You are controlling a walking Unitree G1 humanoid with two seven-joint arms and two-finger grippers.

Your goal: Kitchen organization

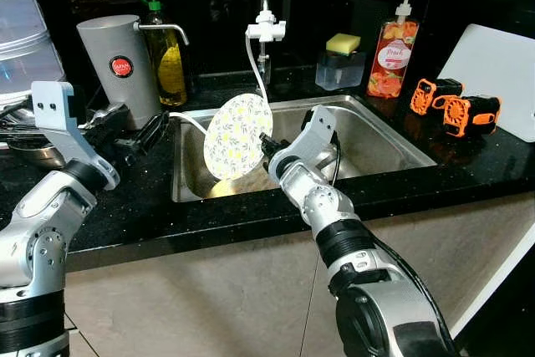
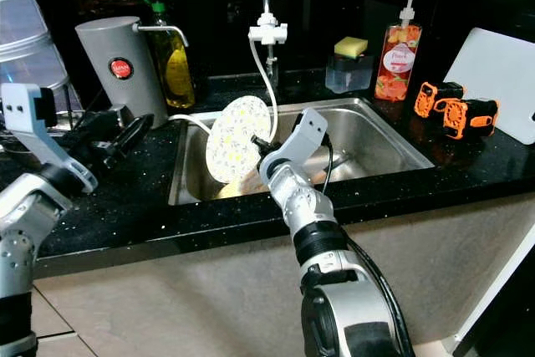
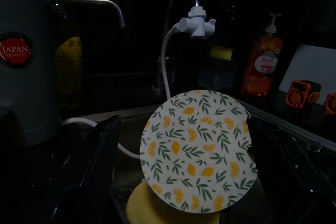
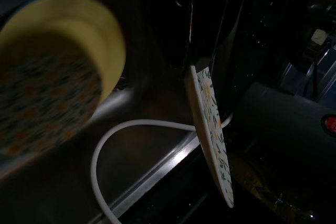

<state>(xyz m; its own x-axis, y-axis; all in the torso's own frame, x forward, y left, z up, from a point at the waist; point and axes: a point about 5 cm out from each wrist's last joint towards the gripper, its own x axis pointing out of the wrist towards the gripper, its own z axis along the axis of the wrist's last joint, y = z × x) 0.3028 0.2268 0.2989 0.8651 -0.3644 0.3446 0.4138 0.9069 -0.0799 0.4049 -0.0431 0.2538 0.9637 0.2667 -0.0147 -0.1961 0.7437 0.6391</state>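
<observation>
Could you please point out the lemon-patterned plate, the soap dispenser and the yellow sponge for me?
lemon-patterned plate (image 1: 238, 137): left eye view, middle of its patterned face.
soap dispenser (image 1: 393, 60): left eye view, on the bottle's label.
yellow sponge (image 1: 343, 43): left eye view, on its top, in its holder.

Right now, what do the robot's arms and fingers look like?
Both arms are shiny silver metal with rounded joints and black bands. The right arm has a thin black cable looping beside its wrist. The left arm carries a flat silver bracket with small holes. The left gripper has two long, glossy black fingers.
</observation>
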